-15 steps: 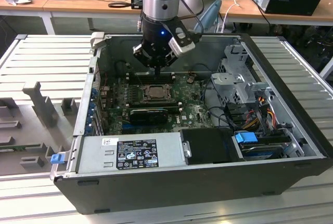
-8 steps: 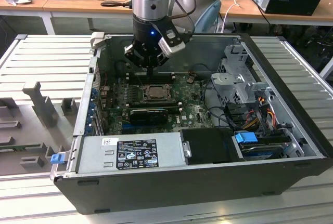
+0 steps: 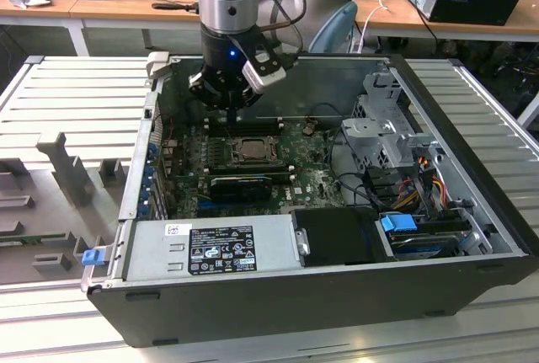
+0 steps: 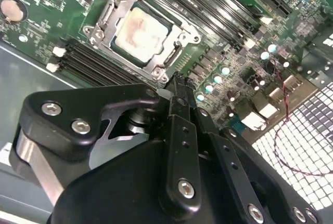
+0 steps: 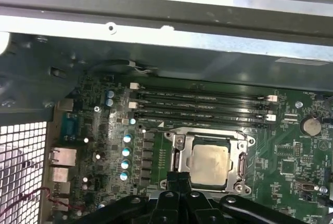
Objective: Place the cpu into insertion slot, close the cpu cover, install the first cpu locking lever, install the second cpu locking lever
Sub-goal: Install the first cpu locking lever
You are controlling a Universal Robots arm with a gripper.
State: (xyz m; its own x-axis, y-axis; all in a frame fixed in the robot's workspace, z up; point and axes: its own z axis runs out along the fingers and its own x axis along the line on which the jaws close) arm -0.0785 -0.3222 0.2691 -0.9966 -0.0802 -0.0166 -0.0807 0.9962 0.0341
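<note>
The cpu (image 5: 209, 162) (image 4: 139, 31) (image 3: 250, 149), a pale square with a stained metal top, lies in the insertion slot (image 5: 179, 154), hiding the slot's contacts. The cpu cover (image 5: 212, 140) (image 4: 174, 51), a silver metal frame, lies flat around it. My gripper (image 5: 179, 176) (image 4: 177, 81) (image 3: 233, 114) hangs just above the motherboard at one corner of the socket. Its black fingertips are pressed together, and nothing shows between them. In the exterior view the gripper stands just behind the socket.
Long black memory slots (image 5: 203, 107) run beside the socket. A black graphics card (image 3: 242, 184) lies in front of it in the exterior view. The case's back wall (image 3: 337, 85), drive cage (image 3: 383, 127) and power supply (image 3: 210, 249) enclose the board.
</note>
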